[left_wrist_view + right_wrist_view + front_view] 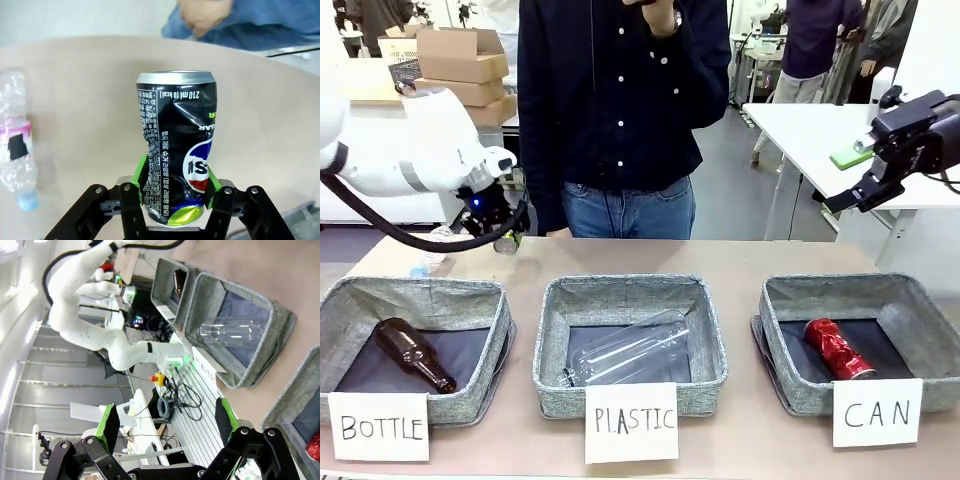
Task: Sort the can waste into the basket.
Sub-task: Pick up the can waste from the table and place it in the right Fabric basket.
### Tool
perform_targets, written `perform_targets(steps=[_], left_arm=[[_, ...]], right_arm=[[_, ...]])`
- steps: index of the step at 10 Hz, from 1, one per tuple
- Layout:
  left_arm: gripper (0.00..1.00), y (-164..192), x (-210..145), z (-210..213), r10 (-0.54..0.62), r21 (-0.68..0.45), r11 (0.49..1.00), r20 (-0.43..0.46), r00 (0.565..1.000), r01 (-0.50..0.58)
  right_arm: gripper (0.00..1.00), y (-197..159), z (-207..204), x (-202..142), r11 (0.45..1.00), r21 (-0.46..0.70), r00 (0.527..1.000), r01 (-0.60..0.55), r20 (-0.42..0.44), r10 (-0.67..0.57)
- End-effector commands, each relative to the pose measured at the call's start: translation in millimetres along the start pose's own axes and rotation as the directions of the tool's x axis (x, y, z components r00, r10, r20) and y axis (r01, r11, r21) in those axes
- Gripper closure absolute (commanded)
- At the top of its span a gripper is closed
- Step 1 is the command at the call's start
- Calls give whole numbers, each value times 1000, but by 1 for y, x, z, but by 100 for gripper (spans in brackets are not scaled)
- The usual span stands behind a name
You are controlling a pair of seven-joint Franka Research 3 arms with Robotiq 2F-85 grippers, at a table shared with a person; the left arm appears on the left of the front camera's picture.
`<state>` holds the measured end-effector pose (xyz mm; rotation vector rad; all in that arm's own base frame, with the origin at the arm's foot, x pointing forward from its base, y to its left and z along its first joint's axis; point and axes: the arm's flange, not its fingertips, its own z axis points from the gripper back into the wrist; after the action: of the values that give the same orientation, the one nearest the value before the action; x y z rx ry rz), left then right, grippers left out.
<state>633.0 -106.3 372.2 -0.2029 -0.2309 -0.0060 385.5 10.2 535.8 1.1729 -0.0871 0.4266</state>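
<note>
At the far left of the desk [740, 255], the left jaws clamp the black can [175, 130], not yet carried across, while the red can [838, 348] already lies in the CAN basket [790, 385] and the right jaws hang wide and empty.

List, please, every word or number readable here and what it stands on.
"BOTTLE": left card, on the left basket.
"PLASTIC": middle card, on the middle basket.
"CAN": right card, on the right basket.
"210 ml (0 kcal)": upside down on the black can in the left end effector.
Fine print and logo on that can, and the red can's print: unreadable.
</note>
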Motion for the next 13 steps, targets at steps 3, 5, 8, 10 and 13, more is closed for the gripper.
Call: perform_targets(steps=[3, 5, 8, 10, 13], left_arm=[[100, 0, -127, 146, -280, -366, 898, -51, 959, 243], [100, -8, -196, 165, -500, -463, 772, -21, 866, 435], [100, -25, -271, 146, -834, -486, 472, 26, 551, 736], [100, -28, -268, 155, -759, -528, 563, -26, 650, 636], [54, -25, -276, 145, -792, -483, 549, -42, 608, 682]], right_arm=[[0, -1, 0, -1, 1000, -12, 1000, -26, 4, 26], [0, -1, 0, -1, 1000, -12, 1000, -26, 4, 26], [0, -1, 0, -1, 1000, -12, 1000, -26, 4, 26], [0, -1, 0, -1, 1000, -12, 1000, -26, 4, 26], [0, 0, 1, 0, 1000, -1, 1000, 0, 1, 0]])
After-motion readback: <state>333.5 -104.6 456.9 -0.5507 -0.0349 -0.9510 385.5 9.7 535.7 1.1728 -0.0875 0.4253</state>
